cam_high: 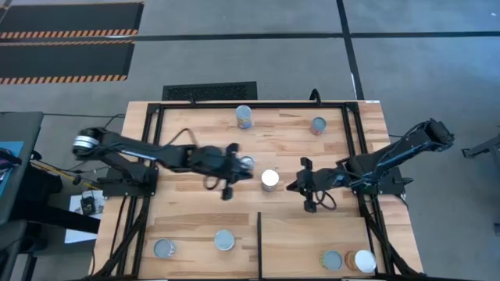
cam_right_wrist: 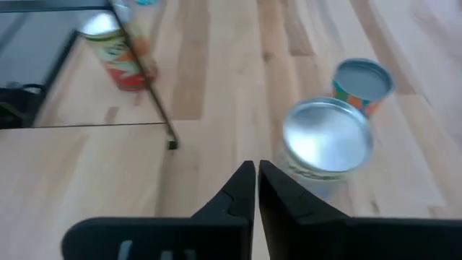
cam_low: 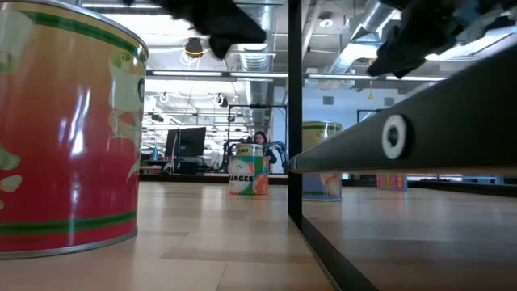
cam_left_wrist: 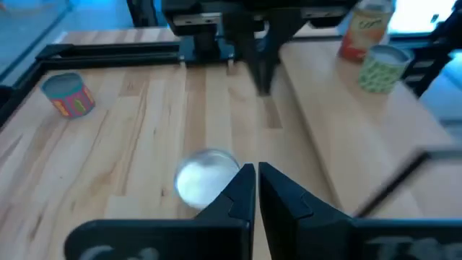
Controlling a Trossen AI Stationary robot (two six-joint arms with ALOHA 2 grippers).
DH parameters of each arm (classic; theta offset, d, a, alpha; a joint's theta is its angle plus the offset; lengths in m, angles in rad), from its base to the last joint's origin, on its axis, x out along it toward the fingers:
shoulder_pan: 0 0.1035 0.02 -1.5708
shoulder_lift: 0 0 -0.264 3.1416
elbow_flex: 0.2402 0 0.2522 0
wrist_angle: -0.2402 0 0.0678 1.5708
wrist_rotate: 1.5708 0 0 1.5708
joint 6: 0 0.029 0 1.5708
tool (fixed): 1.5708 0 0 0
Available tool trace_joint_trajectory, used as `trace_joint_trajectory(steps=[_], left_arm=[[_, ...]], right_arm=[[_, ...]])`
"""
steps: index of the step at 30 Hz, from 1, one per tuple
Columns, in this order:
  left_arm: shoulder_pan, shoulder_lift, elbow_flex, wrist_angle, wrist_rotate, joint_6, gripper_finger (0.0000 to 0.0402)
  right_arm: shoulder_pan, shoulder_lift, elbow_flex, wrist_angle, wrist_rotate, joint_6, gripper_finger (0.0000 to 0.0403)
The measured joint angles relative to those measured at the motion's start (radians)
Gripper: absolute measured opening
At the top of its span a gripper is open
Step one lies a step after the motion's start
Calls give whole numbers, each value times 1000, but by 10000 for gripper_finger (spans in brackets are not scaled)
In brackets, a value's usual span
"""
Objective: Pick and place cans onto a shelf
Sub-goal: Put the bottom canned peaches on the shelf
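A white-topped can (cam_high: 269, 179) stands upright on the wooden table between my two grippers. It shows in the left wrist view (cam_left_wrist: 206, 177) and the right wrist view (cam_right_wrist: 328, 137). My left gripper (cam_high: 237, 166) is shut and empty, raised above the table just left of that can. A grey-topped can (cam_high: 247, 163) stands by it. My right gripper (cam_high: 301, 186) is slightly open and empty, raised to the white-topped can's right. The shelf (cam_high: 305, 242) lies along the near edge, with a thin black bar at its left end.
Two cans (cam_high: 244, 117) (cam_high: 318, 125) stand at the far side. Two cans (cam_high: 164, 248) (cam_high: 224, 240) stand on the table left of the bar and two (cam_high: 332, 260) (cam_high: 365, 261) on the shelf right of it. A black metal frame (cam_high: 362, 140) runs along the table's sides.
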Motion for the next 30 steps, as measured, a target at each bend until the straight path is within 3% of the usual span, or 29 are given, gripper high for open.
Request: trace_joint_trajectory(steps=[7,13,19,26,30], left_arm=[[-32,-253,-360,329,-75,-43,6],[-32,-446,-577,474,-129,-84,6],[-32,-571,-670,467,-143,-102,6],[-32,-608,-729,484,-156,-87,6],[-27,-626,-810,603,-161,-87,6]], right_arm=[[-68,132,152,-128,0,-62,93],[-102,258,298,-254,-18,-195,150],[-134,390,401,-374,-56,-270,158],[-151,506,479,-490,-53,-282,141],[-150,512,490,-491,-50,-280,140]])
